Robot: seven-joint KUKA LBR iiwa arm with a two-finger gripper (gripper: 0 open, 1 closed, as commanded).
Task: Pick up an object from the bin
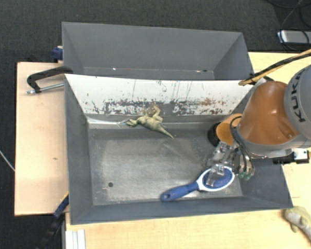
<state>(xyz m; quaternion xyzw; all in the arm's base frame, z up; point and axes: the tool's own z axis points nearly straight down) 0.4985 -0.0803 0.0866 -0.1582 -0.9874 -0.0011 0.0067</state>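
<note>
My gripper (221,170) stands over the round head of the blue-handled brush (182,191) in the lower right of the bin (78,154). It covers the middle of that head, and contact cannot be told. My orange cover (264,115) hides part of the right wall and most of a dark round thing (213,134) beside it. The picture's right edge cuts off my arm and a pale object (301,221) outside the bin.

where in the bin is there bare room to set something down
The bin floor is bare at left and middle, between the toy dinosaur at the back wall and the blue brush. Crowded front right, under the gripper.
</note>
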